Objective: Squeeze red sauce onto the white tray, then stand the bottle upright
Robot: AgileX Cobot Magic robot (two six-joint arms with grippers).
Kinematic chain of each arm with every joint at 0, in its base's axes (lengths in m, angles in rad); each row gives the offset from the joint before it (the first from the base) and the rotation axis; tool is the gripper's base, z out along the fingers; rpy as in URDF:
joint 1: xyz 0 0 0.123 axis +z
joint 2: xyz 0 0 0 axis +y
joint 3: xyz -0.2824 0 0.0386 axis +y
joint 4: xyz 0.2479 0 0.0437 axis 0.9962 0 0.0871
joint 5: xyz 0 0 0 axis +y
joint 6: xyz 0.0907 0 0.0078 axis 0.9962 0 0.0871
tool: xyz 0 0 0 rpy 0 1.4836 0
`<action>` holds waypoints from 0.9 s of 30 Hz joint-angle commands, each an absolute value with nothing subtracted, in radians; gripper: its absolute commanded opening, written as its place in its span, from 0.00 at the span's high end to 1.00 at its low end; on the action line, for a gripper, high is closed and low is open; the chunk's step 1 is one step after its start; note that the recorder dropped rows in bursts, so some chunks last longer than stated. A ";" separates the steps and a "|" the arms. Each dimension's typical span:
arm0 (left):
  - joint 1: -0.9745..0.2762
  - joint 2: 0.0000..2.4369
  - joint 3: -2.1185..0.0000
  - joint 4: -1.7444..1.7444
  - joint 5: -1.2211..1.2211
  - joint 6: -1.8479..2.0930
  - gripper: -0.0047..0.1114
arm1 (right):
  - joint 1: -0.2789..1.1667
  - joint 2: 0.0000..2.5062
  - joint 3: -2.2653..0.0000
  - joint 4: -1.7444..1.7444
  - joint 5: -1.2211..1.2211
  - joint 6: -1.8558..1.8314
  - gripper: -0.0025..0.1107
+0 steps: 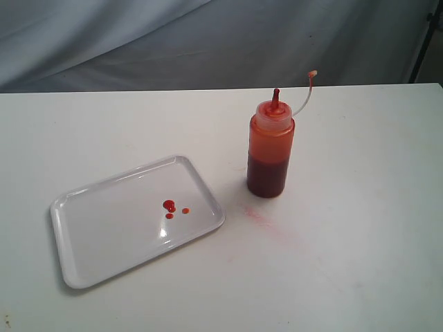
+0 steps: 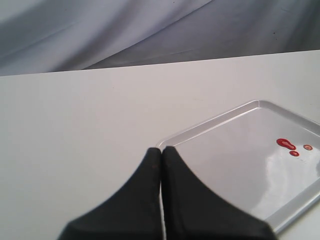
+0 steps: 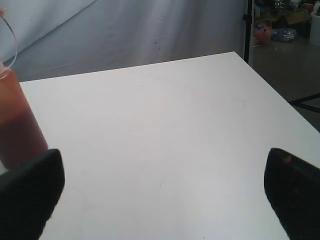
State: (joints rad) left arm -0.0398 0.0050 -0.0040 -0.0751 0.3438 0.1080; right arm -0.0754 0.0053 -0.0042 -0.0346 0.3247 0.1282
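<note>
Right gripper (image 3: 162,185): jaws spread wide, nothing between them but bare tabletop (image 1: 360,249).
Bottle from right gripper: the bottle (image 3: 15,125) stands just beside one finger, outside the gap and a little ahead of it.
Bottle axis: upright, nozzle (image 1: 276,95) up, cap (image 1: 312,74) dangling on its tether.
Bottle place: nearer the tabletop's curtain-side edge than its front edge, apart from the white tray (image 1: 104,242).
Nearer arm: the right, clearly.
Left gripper (image 2: 161,152): jaws pressed together, empty, tips well above the table and short of the tray.
Red sauce (image 1: 169,205): a few small drops on the tray, toward its bottle-side end.
Stain (image 1: 256,216): faint pink smear on the tabletop between bottle and tray.
Judgement: both steps look done; any withdrawal should pull straight back, clear of the bottle's side.
</note>
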 commanded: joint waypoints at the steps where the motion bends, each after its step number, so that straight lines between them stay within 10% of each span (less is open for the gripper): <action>1: -0.038 0.000 0.000 -0.085 0.333 0.110 0.96 | -0.079 0.000 0.000 -0.046 0.330 0.113 0.05; 27: -0.038 0.000 0.000 -0.085 0.333 0.110 0.96 | 0.003 0.000 0.000 -0.053 0.340 -0.019 0.05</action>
